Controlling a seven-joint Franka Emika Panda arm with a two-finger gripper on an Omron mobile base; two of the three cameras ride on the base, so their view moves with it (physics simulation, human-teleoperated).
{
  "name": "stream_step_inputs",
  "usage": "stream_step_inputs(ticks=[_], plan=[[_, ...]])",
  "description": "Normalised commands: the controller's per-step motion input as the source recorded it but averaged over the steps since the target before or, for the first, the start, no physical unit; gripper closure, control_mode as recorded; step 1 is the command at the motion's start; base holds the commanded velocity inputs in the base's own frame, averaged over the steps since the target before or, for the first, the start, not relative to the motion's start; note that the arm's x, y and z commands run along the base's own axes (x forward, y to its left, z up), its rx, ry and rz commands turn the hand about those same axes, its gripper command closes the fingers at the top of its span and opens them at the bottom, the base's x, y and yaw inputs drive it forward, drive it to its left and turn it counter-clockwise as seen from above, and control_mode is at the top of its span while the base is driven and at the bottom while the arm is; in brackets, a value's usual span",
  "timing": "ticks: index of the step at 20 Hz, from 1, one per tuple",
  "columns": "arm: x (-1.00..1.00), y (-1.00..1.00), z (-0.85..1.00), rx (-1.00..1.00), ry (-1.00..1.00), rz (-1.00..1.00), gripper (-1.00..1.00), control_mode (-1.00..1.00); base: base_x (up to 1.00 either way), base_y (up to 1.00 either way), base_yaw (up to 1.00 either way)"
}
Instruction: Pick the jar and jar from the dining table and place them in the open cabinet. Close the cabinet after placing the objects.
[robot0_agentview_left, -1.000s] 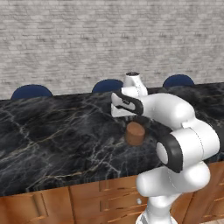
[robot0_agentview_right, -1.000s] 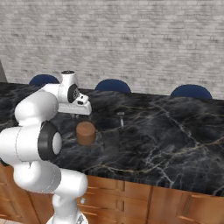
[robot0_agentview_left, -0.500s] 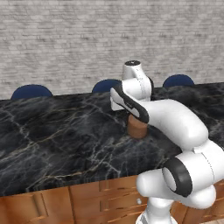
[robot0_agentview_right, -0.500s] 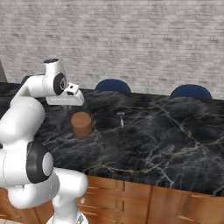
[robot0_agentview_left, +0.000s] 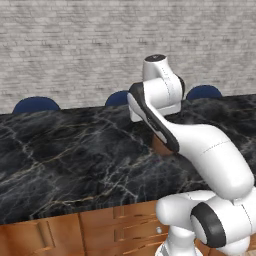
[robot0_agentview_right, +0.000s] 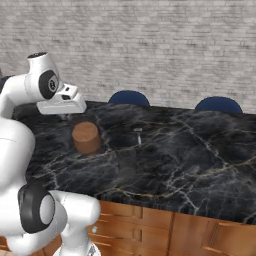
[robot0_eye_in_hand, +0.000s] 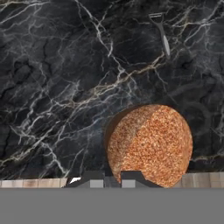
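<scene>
One terracotta-brown jar (robot0_agentview_right: 86, 137) is held in my gripper above the black marble dining table (robot0_agentview_right: 190, 165). In the left base view my arm covers all but a sliver of the jar (robot0_agentview_left: 159, 146). My gripper (robot0_agentview_right: 64, 107) hangs above the table, up and to the left of the jar, holding it. In the hand view the jar's speckled top (robot0_eye_in_hand: 148, 142) lies just beyond my gripper (robot0_eye_in_hand: 112, 178), slightly to the right; the two tips stand close together with the jar's edge between them. The second jar and the cabinet are out of view.
A small grey peeler-like utensil (robot0_agentview_right: 138, 135) lies on the table right of the jar. Blue chair backs (robot0_agentview_right: 129, 97) (robot0_agentview_right: 218, 104) line the far side under a grey brick wall. Wooden drawer fronts (robot0_agentview_left: 100, 230) run below the table top.
My arm has lifted and swung back, carrying the hand up with the jar. The jar has been lifted off the table.
</scene>
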Motion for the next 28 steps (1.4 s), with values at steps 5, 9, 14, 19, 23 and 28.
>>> stream_step_inputs(ticks=[5,9,14,19,23,28], plan=[[-0.19,0.06,0.3,-0.03,-0.01,0.0,1.0,-1.0,0.0,0.0,0.0],[-0.04,0.11,-0.03,0.0,0.0,0.01,1.0,-1.0,0.0,0.0,0.0],[-0.07,0.08,-0.04,-0.01,0.0,0.01,1.0,1.0,-0.55,0.45,0.01],[0.0,0.0,0.0,0.0,0.0,0.0,1.0,1.0,-0.94,0.4,-0.1],[0.0,0.0,0.0,0.0,0.0,0.0,1.0,1.0,-1.0,-0.02,-0.32],[0.0,0.0,0.0,0.0,0.0,0.0,1.0,1.0,-0.82,-0.09,-0.45]])
